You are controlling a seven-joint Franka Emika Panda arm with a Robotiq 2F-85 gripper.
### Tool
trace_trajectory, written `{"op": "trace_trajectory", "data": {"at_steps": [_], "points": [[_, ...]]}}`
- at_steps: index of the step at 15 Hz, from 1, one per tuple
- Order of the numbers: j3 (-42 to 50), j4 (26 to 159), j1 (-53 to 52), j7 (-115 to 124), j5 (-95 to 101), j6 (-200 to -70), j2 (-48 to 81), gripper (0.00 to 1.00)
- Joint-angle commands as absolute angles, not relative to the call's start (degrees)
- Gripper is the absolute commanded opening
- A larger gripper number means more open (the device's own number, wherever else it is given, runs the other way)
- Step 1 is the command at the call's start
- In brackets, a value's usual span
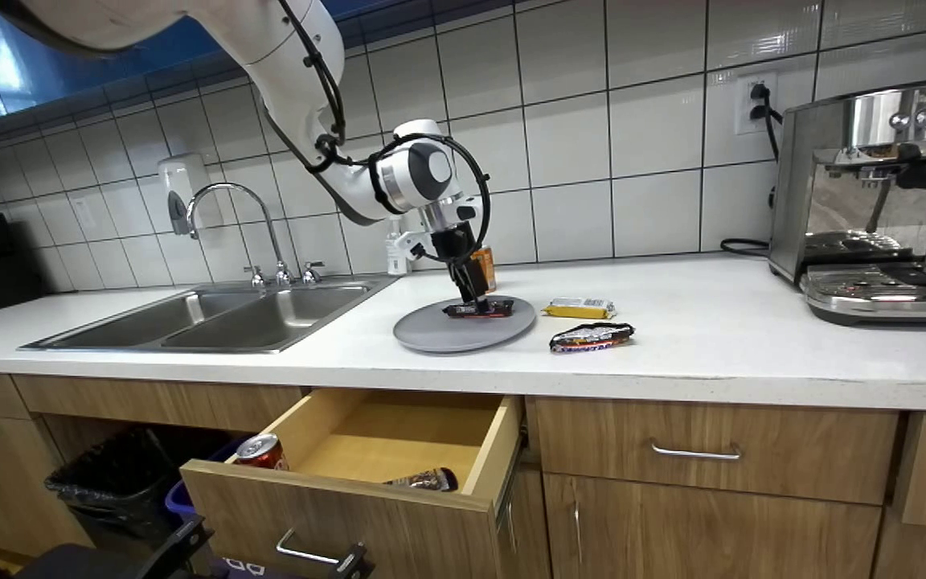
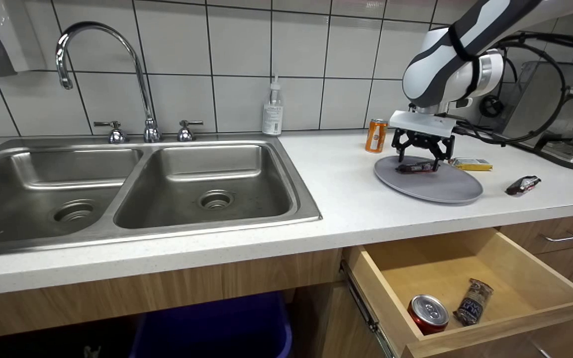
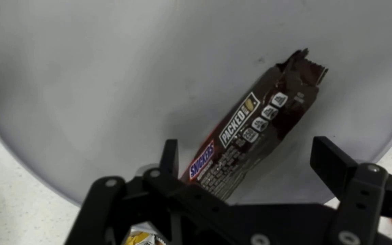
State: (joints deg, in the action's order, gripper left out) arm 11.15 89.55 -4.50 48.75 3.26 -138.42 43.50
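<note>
A brown Snickers bar [image 3: 254, 126] lies on a round grey plate [image 3: 97, 85], slanting between the parted fingers of my gripper [image 3: 245, 154]. Its near end is hidden behind the left finger linkage in the wrist view. Bare plate shows between the bar and the right finger [image 3: 332, 163]; whether the left finger touches the wrapper I cannot tell. In both exterior views the gripper [image 2: 418, 163] points down, low over the plate [image 2: 450, 191], with fingertips beside the bar [image 1: 463, 310]. Close to the plate lie a yellow-wrapped bar [image 1: 579, 309] and a dark-wrapped bar [image 1: 592, 338].
An orange can [image 2: 376, 135] stands behind the plate. Below the counter edge an open drawer [image 1: 407, 438] holds a red can [image 2: 428, 314] and a wrapped bar [image 2: 474, 302]. A double sink [image 2: 306, 199] with a tall faucet lies to one side, a coffee machine [image 1: 889, 193] to the other.
</note>
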Motion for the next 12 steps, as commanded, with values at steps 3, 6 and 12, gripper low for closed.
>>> {"op": "trace_trajectory", "data": {"at_steps": [3,6,12], "points": [[11.5,86.6,-4.2,49.5,2.3,-135.1,45.1,1.00],[11.5,86.8,-4.0,49.6,2.2,-134.8,44.9,0.75],[11.8,87.7,-4.2,49.7,2.5,-134.9,44.3,0.35]]}}
